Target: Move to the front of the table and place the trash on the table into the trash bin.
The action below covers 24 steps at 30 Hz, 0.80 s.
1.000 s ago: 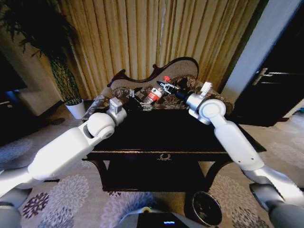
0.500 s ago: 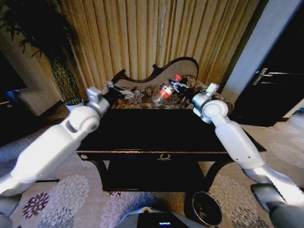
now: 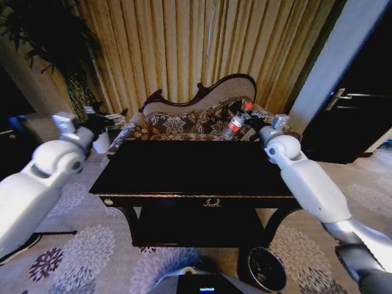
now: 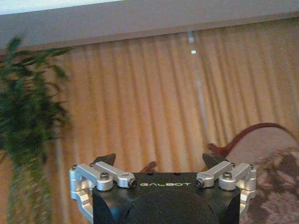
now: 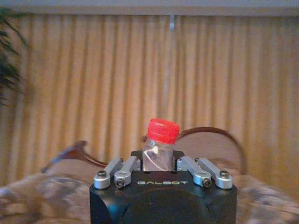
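In the head view your right gripper point(image 3: 241, 122) hangs at about one o'clock beyond the far edge of the long, glossy near-black wooden table point(image 3: 196, 168), its jaws closed on the small clear plastic bottle with a red label and red cap point(image 3: 236, 124). The small round reddish-brown bin with a black inside point(image 3: 267, 267) sits on the floor at five o'clock. Bring the bottle clear of the table edge and over the bin's mouth before you let go. Your left gripper point(image 3: 103, 118) is out at ten o'clock.

In the left wrist view its jaws stand wide apart around nothing, and "GALBOT" is printed on the body.

In the right wrist view the bottle's red cap point(image 5: 163, 130) stands at twelve o'clock above the closed fingers point(image 5: 122, 169); "GALBOT" reads there too. The bottle's label is unreadable.
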Tool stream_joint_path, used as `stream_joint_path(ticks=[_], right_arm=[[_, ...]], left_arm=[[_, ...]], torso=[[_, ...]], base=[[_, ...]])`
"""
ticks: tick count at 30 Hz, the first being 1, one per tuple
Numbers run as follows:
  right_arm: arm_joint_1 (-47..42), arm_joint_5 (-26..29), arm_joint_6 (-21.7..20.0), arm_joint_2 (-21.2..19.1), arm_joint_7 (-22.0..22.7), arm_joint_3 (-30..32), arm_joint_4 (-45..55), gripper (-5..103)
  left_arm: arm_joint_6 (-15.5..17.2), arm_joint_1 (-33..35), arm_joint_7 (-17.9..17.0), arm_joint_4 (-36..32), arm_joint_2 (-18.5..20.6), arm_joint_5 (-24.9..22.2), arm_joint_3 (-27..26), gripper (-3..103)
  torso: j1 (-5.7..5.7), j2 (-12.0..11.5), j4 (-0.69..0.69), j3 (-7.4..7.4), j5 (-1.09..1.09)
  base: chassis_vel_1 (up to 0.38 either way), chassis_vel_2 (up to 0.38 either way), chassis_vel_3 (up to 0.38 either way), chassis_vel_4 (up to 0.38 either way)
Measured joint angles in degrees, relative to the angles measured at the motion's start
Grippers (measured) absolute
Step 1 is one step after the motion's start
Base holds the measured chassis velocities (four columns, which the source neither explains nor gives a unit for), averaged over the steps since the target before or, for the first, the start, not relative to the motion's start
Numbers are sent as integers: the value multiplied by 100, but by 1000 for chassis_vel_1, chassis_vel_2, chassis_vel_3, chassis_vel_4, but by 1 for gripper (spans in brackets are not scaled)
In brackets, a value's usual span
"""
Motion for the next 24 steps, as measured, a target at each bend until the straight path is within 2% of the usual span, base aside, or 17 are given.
stream_joint_path(ticks=[1,2,4,5,7,10,17,21,24], right_arm=[[-206,-55,-4,-106,72,167,66,29],[-206,-55,-4,-106,72,167,66,29],[-661,2,-34,-289,114,528,236,29],[-661,2,-34,-289,114,528,236,29],[-1101,138,-69,-431,114,853,423,29],[-1415,248,-123,-533,115,1115,611,29],[-2165,345,-173,-702,111,1830,972,29],[-2686,411,-179,-753,87,2330,1188,29],[-2897,428,-187,-755,81,2479,1290,29]], left_arm=[[33,395,-80,-43,24,-147,-486,100],[33,395,-80,-43,24,-147,-486,100],[55,1209,-138,-48,24,-253,-1320,100],[55,1209,-138,-48,24,-253,-1320,100],[53,1750,-140,-59,-65,-260,-1819,100],[59,1959,-142,-78,-187,-260,-2034,100],[91,2203,-123,-148,-433,-224,-2103,100],[35,2378,5,-192,-590,39,-2089,100],[5,2472,37,-230,-656,168,-2132,100]], torso=[[0,0,1,-1,1],[0,0,1,-1,1],[0,0,2,-1,-1],[0,0,2,-1,-1],[0,0,4,0,-1],[0,1,2,-1,-1],[0,0,2,0,0],[0,0,1,0,-1],[0,0,1,0,0]], base=[[0,0,0,0],[0,0,0,0],[0,0,0,0],[0,0,0,0],[0,0,0,0],[0,0,0,0],[0,0,0,0],[0,0,0,0],[0,0,0,0]])
